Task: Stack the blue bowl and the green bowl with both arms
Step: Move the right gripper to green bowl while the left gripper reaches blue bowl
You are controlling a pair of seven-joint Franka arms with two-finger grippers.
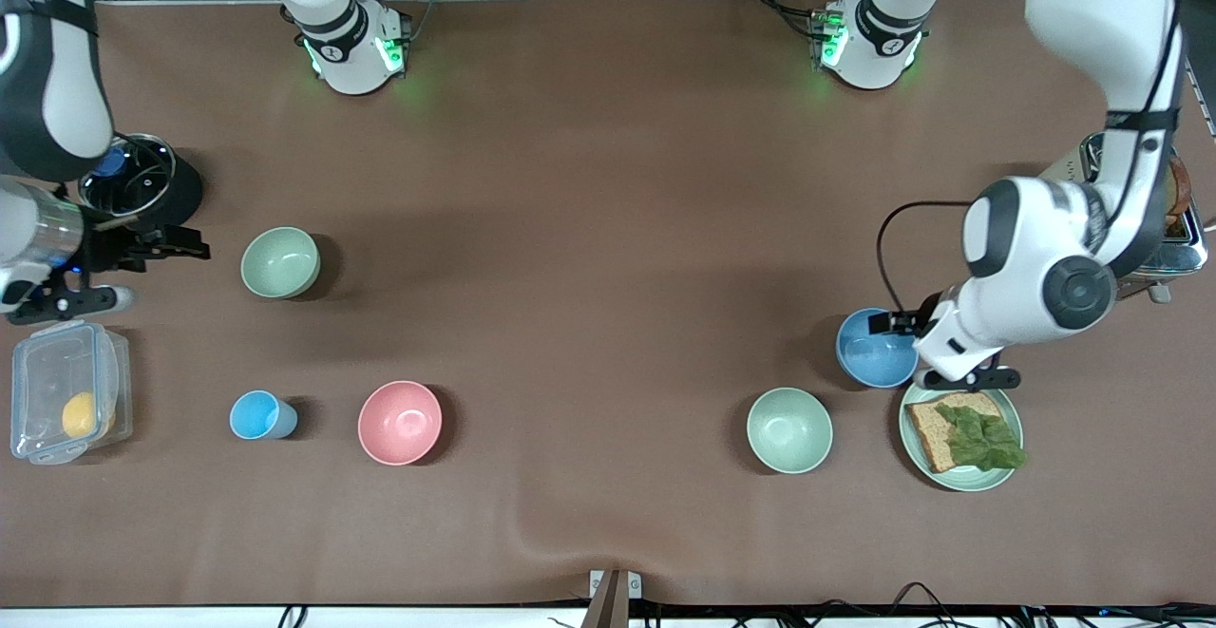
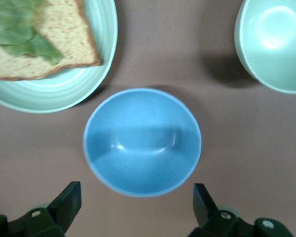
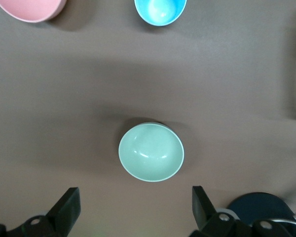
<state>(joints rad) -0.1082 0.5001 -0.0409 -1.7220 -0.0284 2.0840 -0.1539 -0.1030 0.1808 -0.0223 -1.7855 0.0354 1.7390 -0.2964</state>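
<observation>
**Both grippers spread over their bowls**

Right now I see the blue bowl (image 1: 874, 351), round and matte, sitting upright on the brown table cloth (image 1: 589, 229) toward the left arm's end, just beside the mint plate (image 1: 961, 476) that carries a slice of bread (image 1: 936, 428) with a crinkled lettuce leaf (image 1: 983, 440). My left gripper (image 2: 137, 207) hangs over the blue bowl's rim, fingers wide apart and holding nothing. A paler mint bowl (image 1: 789, 429) stands near, closer to the front camera. Toward the right arm's end, the sage green bowl (image 1: 280, 262) rests alone; my right gripper (image 3: 136, 210) hovers beside it, fingers spread as well. Nearer the camera sit the smooth pink bowl (image 1: 400, 422), the small light-blue cup (image 1: 259, 415) and a clear plastic box (image 1: 66, 405).
</observation>
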